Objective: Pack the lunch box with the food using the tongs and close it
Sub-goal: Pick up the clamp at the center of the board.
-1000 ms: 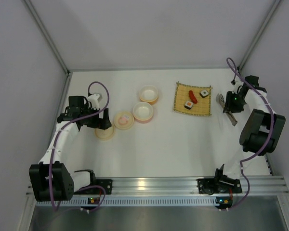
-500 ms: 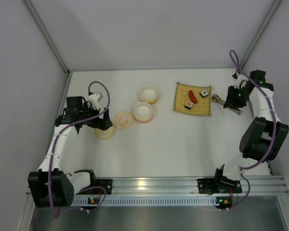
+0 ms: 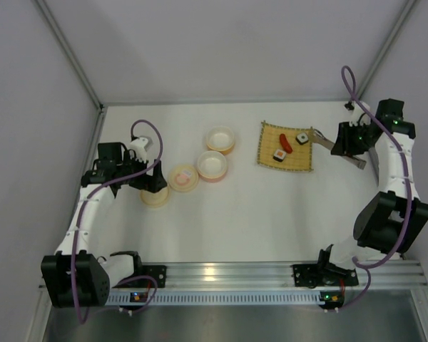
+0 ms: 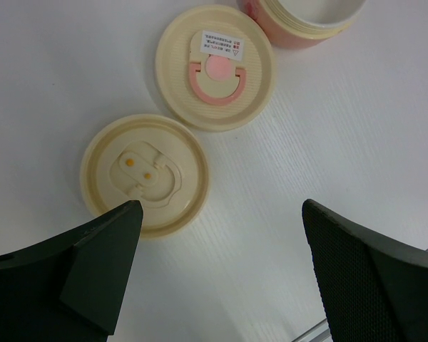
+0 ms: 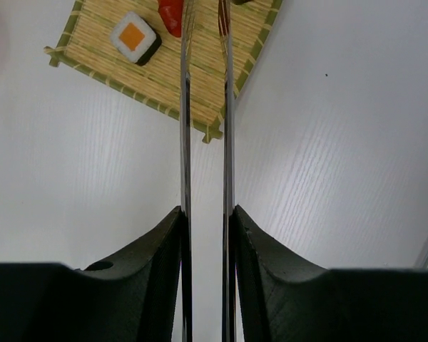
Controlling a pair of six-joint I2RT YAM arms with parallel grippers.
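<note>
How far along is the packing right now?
Done: both lids lie off beside the open bowls, and the right claw is shut on the tongs. In hand: the tong tips reach over the mat near the sausage. Left: sausage and both sushi rolls are on the mat, nothing packed, box not closed. The left claw hangs open over the lids.

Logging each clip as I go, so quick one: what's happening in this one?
The right hand is clamped on the tongs, their tips reaching over the bamboo mat close to the sausage. The sausage and both sushi rolls lie on the mat, none gripped yet. The left hand hangs open above two lids lying on the table beside the two open lunch box bowls. Nothing is packed and the box is not closed.
</note>
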